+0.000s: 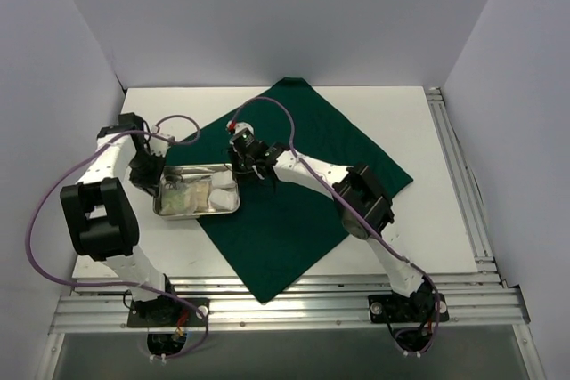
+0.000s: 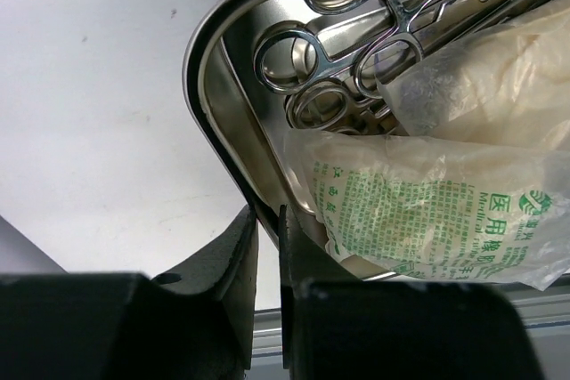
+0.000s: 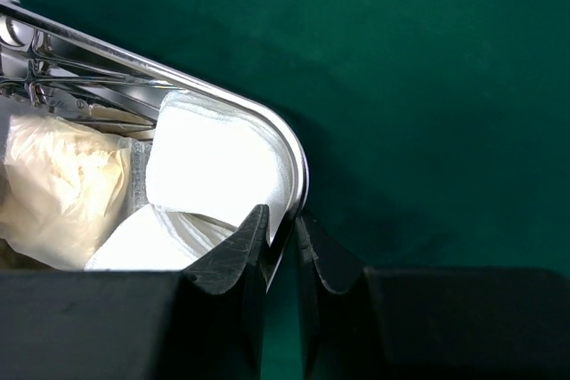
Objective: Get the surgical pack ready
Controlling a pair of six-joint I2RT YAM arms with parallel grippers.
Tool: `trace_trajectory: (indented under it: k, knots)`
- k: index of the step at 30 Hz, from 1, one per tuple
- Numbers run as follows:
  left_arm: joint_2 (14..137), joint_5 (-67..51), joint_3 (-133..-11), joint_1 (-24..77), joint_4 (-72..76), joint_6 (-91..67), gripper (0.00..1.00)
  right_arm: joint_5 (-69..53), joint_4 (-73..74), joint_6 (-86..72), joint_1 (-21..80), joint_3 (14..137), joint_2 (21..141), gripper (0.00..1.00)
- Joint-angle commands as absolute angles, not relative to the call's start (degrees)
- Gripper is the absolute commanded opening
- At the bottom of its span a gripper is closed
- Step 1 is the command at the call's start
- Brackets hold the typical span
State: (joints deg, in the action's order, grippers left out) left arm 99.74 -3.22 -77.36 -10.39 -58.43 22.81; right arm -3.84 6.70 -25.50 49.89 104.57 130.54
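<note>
Arm bases sit on the aluminium rail (image 1: pixel 294 304) at the near table edge, with both arms reaching inward to the same tray.

Left gripper (image 2: pixel 267 224): clenched, with the two black fingers pinching the rim of the steel tray (image 2: pixel 223 95) at its left end, one finger inside the wall and one outside.

Right gripper (image 3: pixel 280 224): also clenched, gripping the tray rim at the right-end corner the same way, rim edge between the fingers.

Tray contents, left wrist view: nearest the fingers is a clear packet with green print (image 2: pixel 419 211), lying against the near wall. Just behind it is a second clear packet (image 2: pixel 499 68) with pale contents, overlapping the first. Beyond those are the scissor-like instruments (image 2: pixel 294 60), ring handles toward the left end and shafts running along the far wall.

Right wrist view: white gauze pads (image 3: pixel 214 153) are stacked in the right-end corner, touching the wall just beside the inner finger.

Tray position from the top: lengthwise left to right, with the right part over the left corner of the green drape (image 1: pixel 303 211) and the left part over the bare white table (image 1: pixel 410 122). Cannot tell whether it is lifted or resting.

The drape is spread flat as a diamond, one corner pointing at the rail and the opposite corner toward the back wall.
</note>
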Motion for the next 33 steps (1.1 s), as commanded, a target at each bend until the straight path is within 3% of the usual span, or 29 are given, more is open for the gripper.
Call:
trace_trajectory:
  k: [1, 12, 18, 23, 29, 33]
  knots:
    - [101.25, -2.99, -80.59, -6.95, -58.10, 22.68, 0.02, -3.69, 4.40, -23.47, 48.61, 102.14, 123.76, 0.00]
    - [105.55, -5.19, -83.41, 5.52, -53.79, 20.31, 0.03, -1.06, 1.85, -22.33, 41.58, 84.57, 113.03, 0.00]
    - [106.87, -6.76, -85.78, 8.52, -53.79, 19.51, 0.28, -1.84, 0.53, -20.57, 36.92, 76.65, 107.41, 0.00]
    - [106.61, -8.52, -86.75, 8.44, -54.58, 20.30, 0.34, -4.74, -1.50, -17.41, 32.96, 71.64, 104.16, 0.00]
    - [106.61, -12.03, -88.06, 8.53, -55.11, 21.00, 0.47, -5.53, 0.95, -13.72, 29.80, 71.89, 104.24, 0.00]
    - [107.93, -13.36, -89.82, 8.87, -55.98, 21.18, 0.49, -6.85, 2.46, -12.75, 28.39, 72.95, 104.94, 0.00]
